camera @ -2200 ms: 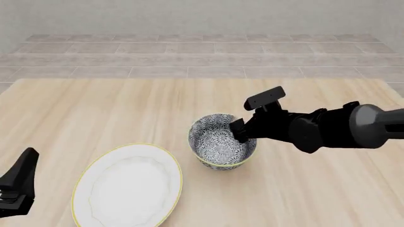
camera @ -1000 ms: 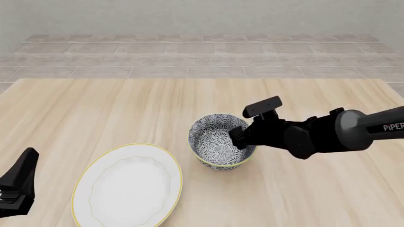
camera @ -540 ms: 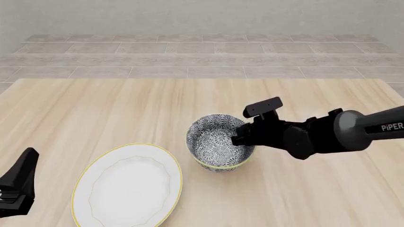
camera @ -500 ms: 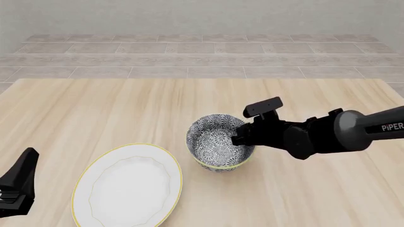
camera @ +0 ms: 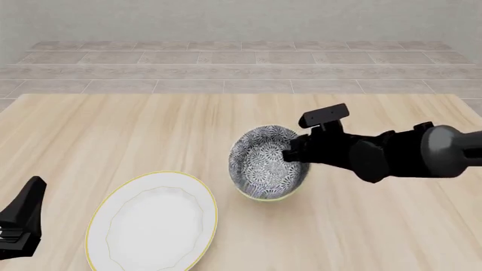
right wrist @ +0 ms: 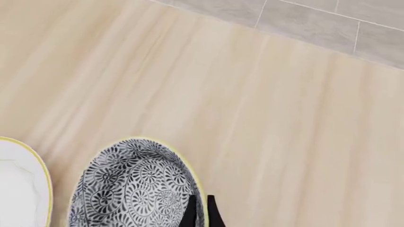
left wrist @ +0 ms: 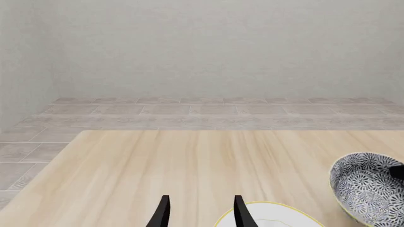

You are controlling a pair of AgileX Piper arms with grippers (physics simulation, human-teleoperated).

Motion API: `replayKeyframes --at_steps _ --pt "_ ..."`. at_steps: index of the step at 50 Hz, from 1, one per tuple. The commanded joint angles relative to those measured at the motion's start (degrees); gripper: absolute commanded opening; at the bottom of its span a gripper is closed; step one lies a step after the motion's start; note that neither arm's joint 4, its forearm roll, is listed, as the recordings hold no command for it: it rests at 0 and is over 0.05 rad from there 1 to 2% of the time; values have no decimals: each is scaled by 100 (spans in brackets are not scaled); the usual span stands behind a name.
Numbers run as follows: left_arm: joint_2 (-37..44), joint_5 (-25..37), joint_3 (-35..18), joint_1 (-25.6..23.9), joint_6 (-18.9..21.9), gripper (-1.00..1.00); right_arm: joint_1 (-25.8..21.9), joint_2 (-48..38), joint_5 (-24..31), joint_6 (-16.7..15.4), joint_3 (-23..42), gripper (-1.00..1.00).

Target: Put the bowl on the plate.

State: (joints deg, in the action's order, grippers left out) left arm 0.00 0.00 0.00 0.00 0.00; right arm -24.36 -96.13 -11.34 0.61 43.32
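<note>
Left claw [camera: 19, 226] low at the near-left edge of the worktop [camera: 135, 130], fingers [left wrist: 162, 213] parted around nothing. Just right of it, plate [camera: 154, 223] flat on the wood. Further right, near but apart from the plate, bowl [camera: 263, 164], tilted with its mouth toward the left. Right claw [camera: 290, 155] clamped on the bowl's right rim, one finger inside, one outside.
</note>
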Motion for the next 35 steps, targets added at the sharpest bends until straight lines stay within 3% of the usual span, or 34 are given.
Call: replayKeyframes --at_steps 1,35 --pt "0 0 0 0 0 100 44 476 236 -4 86 -100" --pt "0 0 0 0 0 100 -212 1458 1007 56 850 -100"
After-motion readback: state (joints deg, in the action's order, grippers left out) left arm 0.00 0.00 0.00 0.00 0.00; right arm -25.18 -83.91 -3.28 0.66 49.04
